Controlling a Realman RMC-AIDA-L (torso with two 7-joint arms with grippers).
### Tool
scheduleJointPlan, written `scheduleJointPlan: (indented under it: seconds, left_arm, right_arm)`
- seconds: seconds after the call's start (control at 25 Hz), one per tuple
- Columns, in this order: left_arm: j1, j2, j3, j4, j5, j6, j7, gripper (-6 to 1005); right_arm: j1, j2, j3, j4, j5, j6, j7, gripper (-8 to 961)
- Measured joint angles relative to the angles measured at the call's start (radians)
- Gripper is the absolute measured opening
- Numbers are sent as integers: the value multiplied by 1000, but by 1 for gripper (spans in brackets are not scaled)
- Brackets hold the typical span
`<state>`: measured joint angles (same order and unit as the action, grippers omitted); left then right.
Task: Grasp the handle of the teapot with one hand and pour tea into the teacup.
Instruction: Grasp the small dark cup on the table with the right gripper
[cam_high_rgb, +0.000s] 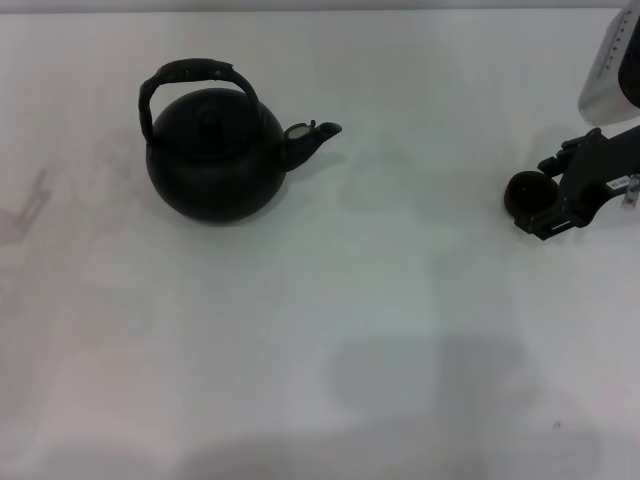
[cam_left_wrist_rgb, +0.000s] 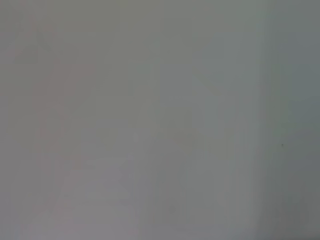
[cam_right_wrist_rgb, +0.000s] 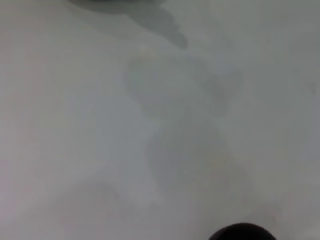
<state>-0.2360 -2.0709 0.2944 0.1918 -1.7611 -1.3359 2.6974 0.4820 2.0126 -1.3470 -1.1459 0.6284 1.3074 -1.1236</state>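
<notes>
The black teapot (cam_high_rgb: 213, 155) sits on the white tabletop (cam_high_rgb: 320, 330) toward the robot's left and far side, its arched handle (cam_high_rgb: 190, 75) standing up over the lid and its short spout (cam_high_rgb: 312, 135) pointing toward the robot's right. Well apart from it, at the right edge, the tiny dark teacup (cam_high_rgb: 526, 193) rests between the fingers of the right gripper (cam_high_rgb: 545, 192), which looks closed around it. The left gripper does not show in any view
</notes>
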Motion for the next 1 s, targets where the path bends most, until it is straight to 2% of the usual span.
scheduleJointPlan:
  seconds: [0.4, 1.0]
  left_arm:
    - [3, -1, 0, 0, -3, 0, 1, 881]
    - [9, -3, -1, 0, -2, 0, 1, 881]
  right_arm:
    - [7, 2, -24, 53, -2, -47, 1, 846]
    - [0, 2, -24, 27, 5, -45, -1, 841]
